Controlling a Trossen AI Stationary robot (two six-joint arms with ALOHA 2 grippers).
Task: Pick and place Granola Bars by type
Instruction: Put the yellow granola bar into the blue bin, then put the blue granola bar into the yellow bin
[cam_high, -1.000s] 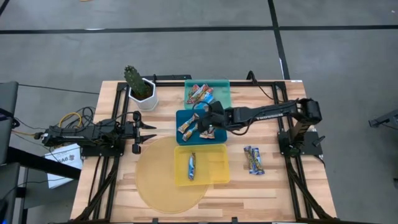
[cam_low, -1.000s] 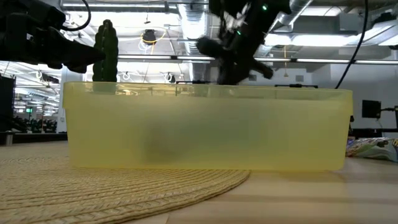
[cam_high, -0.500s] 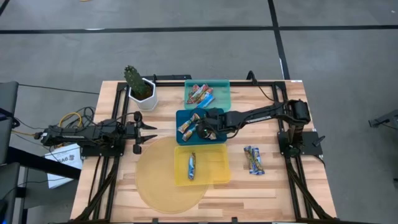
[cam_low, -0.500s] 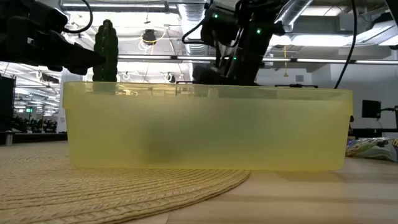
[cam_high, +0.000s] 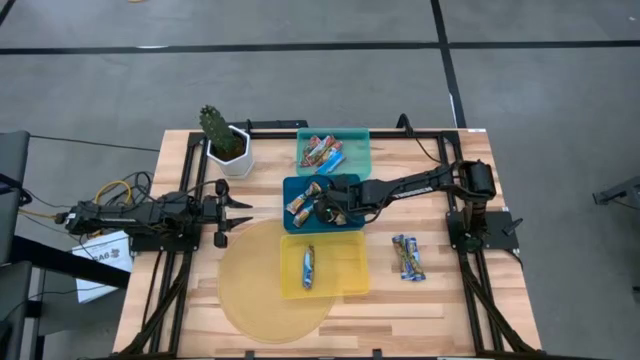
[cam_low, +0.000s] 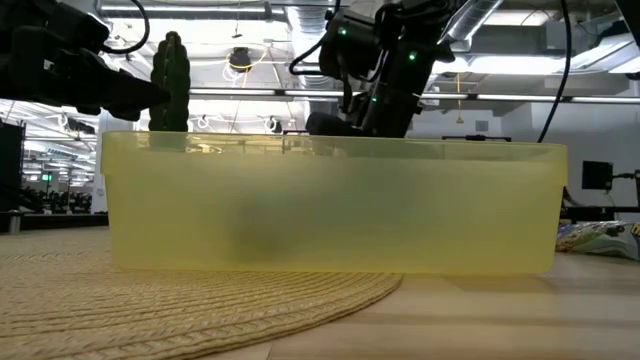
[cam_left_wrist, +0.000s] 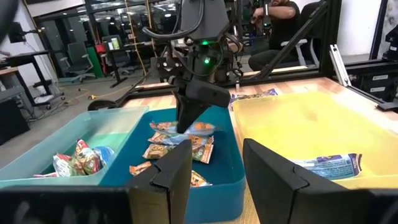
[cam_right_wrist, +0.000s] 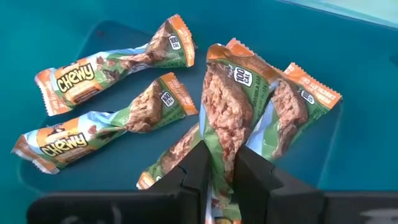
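My right gripper (cam_high: 322, 208) reaches from the table's right side into the blue tray (cam_high: 352, 224) and is shut on a tan-brown granola bar (cam_right_wrist: 227, 115). Several more tan-brown bars (cam_right_wrist: 99, 134) lie on the tray floor around it. The left wrist view also shows this gripper (cam_left_wrist: 186, 121) low in the tray. Red-multicolour bars (cam_high: 322, 152) lie in the teal tray (cam_high: 358, 150). One blue-white bar (cam_high: 309, 266) lies in the yellow tray (cam_high: 345, 265). Two blue-white bars (cam_high: 407, 257) lie on the table. My left gripper (cam_high: 243, 213) waits open at the table's left. My right gripper pinches the tan-brown bar near one end of its wrapper (cam_right_wrist: 221, 158) between its two fingers (cam_right_wrist: 194, 169). The fingers come slanting down from the table's right. The bar runs forward along the fingers, its free end over the other bars in the blue tray; whether it rests on them I cannot tell.
A potted cactus (cam_high: 222, 138) stands at the far left of the table. A round woven mat (cam_high: 255, 290) lies under the yellow tray's left part. The three trays stand in a row from far to near at the table's middle.
My right gripper has gone down into the blue tray, then kept still for the last half second.
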